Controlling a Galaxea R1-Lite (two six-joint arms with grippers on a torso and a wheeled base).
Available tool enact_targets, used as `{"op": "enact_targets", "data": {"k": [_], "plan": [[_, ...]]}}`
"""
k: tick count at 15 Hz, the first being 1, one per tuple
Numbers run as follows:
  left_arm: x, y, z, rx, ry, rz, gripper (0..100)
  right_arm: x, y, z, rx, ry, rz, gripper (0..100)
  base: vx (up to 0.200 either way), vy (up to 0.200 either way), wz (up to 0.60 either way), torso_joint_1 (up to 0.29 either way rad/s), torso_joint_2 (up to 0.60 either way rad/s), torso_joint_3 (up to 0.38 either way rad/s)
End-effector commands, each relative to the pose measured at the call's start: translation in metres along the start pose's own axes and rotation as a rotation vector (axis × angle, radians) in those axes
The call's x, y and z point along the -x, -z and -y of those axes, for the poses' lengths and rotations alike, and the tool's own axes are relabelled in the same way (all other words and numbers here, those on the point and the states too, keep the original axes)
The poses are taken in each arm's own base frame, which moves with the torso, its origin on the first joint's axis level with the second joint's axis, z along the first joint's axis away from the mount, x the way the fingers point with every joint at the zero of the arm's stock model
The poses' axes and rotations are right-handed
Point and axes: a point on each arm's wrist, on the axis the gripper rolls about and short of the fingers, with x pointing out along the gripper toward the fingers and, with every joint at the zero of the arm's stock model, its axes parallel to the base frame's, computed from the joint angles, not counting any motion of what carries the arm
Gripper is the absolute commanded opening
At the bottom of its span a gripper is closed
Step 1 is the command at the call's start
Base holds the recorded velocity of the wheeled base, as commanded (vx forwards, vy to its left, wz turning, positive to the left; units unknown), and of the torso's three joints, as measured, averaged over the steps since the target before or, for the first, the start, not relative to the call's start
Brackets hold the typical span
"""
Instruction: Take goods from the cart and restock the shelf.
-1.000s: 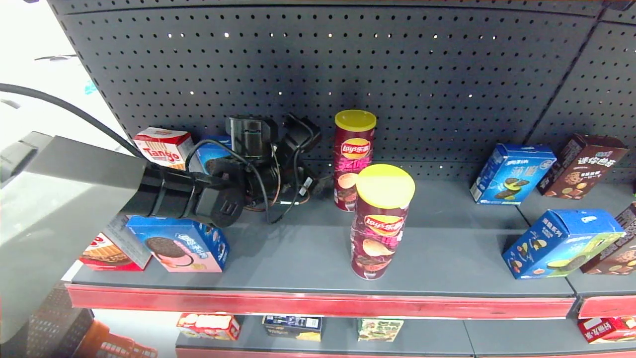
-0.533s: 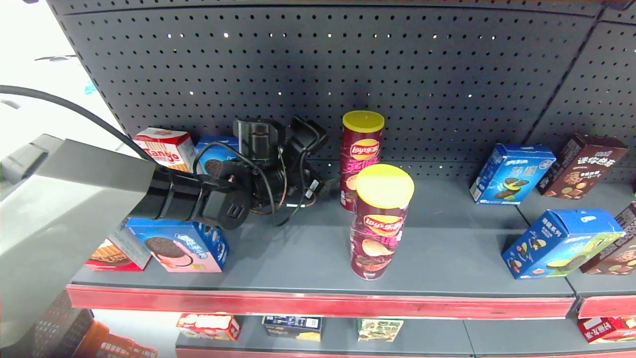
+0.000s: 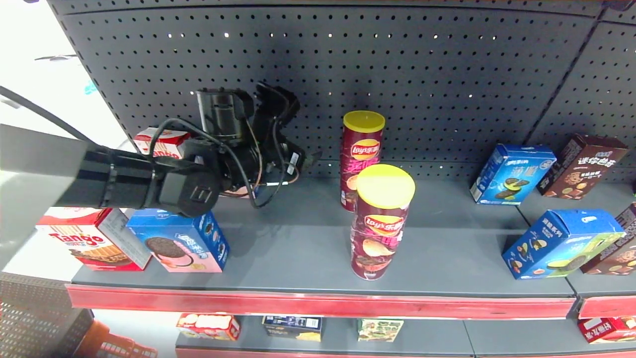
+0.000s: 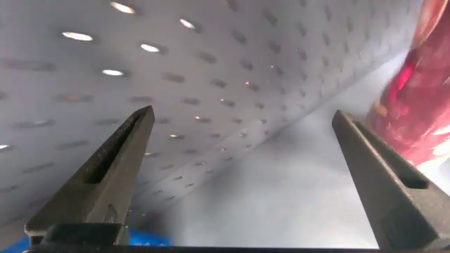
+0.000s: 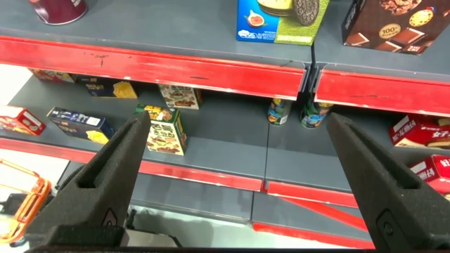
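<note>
The left jaws gape empty, seemingly clear of the rear can (image 3: 362,144).

Shop, snack aisle. Dark pegboard back panel (image 3: 422,74) is filling the upper frame, and a grey shelf (image 3: 298,253) w/ red price rail (image 3: 318,304) is running across the bottom. Chip cans (image 3: 380,223) at centre & cookie boxes (image 3: 512,174) at right are facing outward. Lower tiers (image 5: 225,151) are carrying more packaged goods.
</note>
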Motion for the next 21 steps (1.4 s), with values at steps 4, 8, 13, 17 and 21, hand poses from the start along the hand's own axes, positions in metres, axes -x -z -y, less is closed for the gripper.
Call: {"op": "enact_targets", "data": {"k": [4, 8, 13, 17, 21], "plan": [[0.101, -0.038, -0.009, 0.036, -0.066, 0.045, 100, 0.000, 0.000, 0.000, 0.000, -0.001, -0.002, 100, 0.000, 0.000, 0.00, 0.000, 0.00, 0.000], [0.170, -0.027, 0.006, 0.036, -0.079, 0.007, 100, 0.000, 0.000, 0.000, 0.000, -0.001, -0.002, 100, 0.000, 0.000, 0.00, 0.000, 0.00, 0.000], [0.203, -0.004, 0.013, 0.035, -0.091, -0.016, 100, 0.000, 0.000, 0.000, 0.004, -0.033, -0.003, 100, 0.000, 0.000, 0.00, 0.000, 0.00, 0.000], [0.196, -0.007, 0.011, 0.038, -0.113, 0.036, 100, 0.002, -0.037, 0.001, -0.045, -0.056, 0.048, 100, 0.000, 0.000, 0.00, 0.000, 0.00, 0.000], [0.198, -0.006, 0.011, 0.089, -0.114, 0.040, 100, -0.047, -0.143, -0.006, -0.136, -0.219, -0.086, 100, 0.000, 0.000, 0.00, 0.000, 0.00, 0.000]]}}
